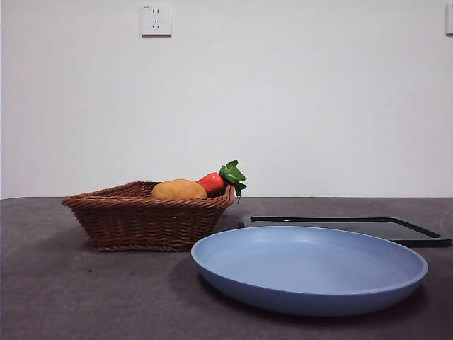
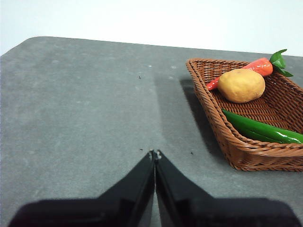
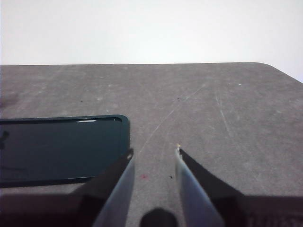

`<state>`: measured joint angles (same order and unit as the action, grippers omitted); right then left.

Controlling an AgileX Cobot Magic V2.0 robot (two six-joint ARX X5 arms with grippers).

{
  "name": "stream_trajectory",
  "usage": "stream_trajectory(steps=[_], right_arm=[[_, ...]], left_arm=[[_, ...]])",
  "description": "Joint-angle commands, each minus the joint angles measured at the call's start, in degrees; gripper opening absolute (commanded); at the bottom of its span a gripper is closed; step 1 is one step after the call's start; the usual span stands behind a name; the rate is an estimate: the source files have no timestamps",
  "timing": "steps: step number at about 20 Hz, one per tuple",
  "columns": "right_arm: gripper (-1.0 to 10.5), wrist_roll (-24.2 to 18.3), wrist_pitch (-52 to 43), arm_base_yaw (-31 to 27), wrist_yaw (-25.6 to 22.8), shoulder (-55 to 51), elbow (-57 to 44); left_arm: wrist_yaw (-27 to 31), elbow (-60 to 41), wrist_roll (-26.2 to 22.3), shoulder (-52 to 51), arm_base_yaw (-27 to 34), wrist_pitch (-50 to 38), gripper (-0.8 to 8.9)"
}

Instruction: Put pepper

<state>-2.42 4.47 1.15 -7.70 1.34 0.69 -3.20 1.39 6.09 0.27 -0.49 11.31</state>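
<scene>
The green pepper (image 2: 265, 130) lies inside the brown wicker basket (image 2: 222, 135), along its near wall, beside a tan potato (image 2: 241, 85) and a red-orange carrot with a green top (image 2: 258, 67). In the front view the basket (image 1: 141, 219) hides the pepper; only the potato (image 1: 178, 189) and carrot (image 1: 216, 180) show above its rim. My left gripper (image 2: 155, 153) is shut and empty above bare table, apart from the basket. My right gripper (image 3: 154, 151) is open and empty above bare table beside the dark tray (image 3: 61, 149).
A wide blue plate (image 1: 311, 265) sits at the front right of the table. The flat dark tray (image 1: 354, 228) lies behind it. A white wall with a socket (image 1: 156, 19) stands behind the table.
</scene>
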Motion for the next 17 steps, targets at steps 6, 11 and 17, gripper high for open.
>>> stream_trajectory(steps=[6,11,17], right_arm=[[1.5,8.2,-1.2,0.2,0.3,-0.1,-0.2],[1.5,21.1,-3.7,0.2,0.2,-0.1,-0.2],[1.5,21.9,-4.2,0.1,0.0,-0.1,-0.2]], left_arm=[[-0.8,-0.4,4.3,-0.2,0.2,-0.5,0.08],[-1.8,-0.4,6.2,-0.2,0.2,-0.5,0.08],[-1.7,-0.4,6.2,-0.2,0.2,-0.5,0.08]])
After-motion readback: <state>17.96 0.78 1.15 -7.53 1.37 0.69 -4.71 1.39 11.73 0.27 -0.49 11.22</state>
